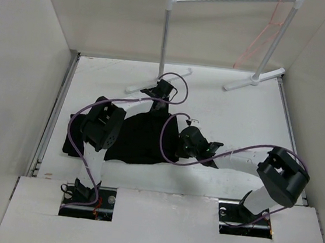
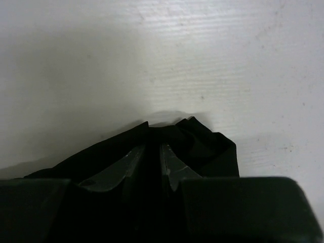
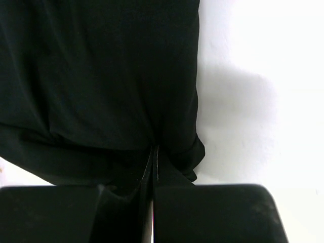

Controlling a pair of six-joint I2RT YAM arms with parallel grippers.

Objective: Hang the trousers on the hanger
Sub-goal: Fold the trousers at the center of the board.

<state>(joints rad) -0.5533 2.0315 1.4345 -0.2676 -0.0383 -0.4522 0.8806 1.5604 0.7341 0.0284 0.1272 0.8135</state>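
The black trousers [image 1: 140,138] lie crumpled on the white table between the two arms. My left gripper [image 1: 159,99] is at their far edge, slightly open around a bunched fold of the fabric [image 2: 202,144], which fills the gap between the fingers [image 2: 174,164]. My right gripper [image 1: 181,140] is at the trousers' right edge, its jaws pinched tight on the fabric [image 3: 101,76] near a hem corner. The thin pink-orange hanger [image 1: 258,41] hangs from the right end of the rack bar, far from both grippers.
The white and grey tube rack [image 1: 165,37] stands at the back of the table, its feet near the far wall. White walls enclose the table on the left, back and right. Purple cables loop over both arms.
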